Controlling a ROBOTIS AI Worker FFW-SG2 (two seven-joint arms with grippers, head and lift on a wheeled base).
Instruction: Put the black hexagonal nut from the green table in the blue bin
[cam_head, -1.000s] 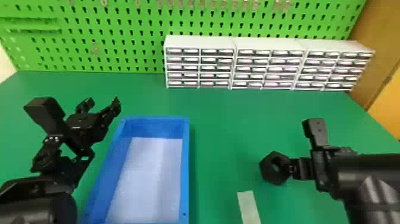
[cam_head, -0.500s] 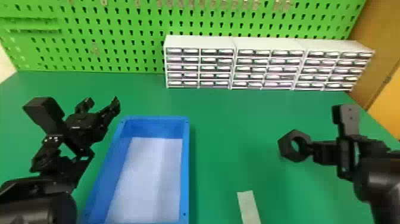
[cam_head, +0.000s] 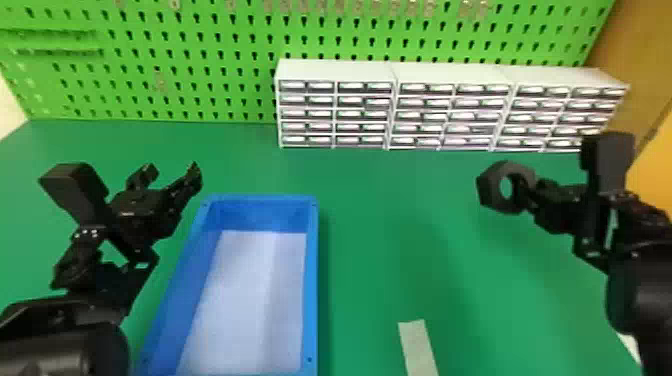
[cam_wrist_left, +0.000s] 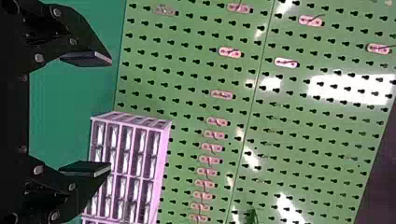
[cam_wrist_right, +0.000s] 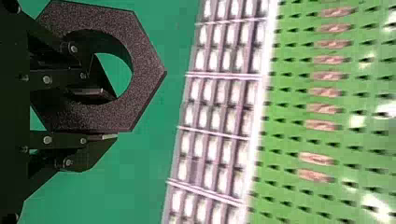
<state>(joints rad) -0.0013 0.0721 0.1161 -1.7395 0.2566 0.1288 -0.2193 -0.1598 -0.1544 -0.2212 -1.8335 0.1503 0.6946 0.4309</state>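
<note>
The black hexagonal nut is held above the tabletop at the right of the head view, its rim clamped by the right end effector, one finger through the hole. The carry is judged to be in hand; next, the nut should be brought over the blue bin, lower left of centre, then released. The left end effector is parked at the left, fingers apart. No writing can be read.
</note>
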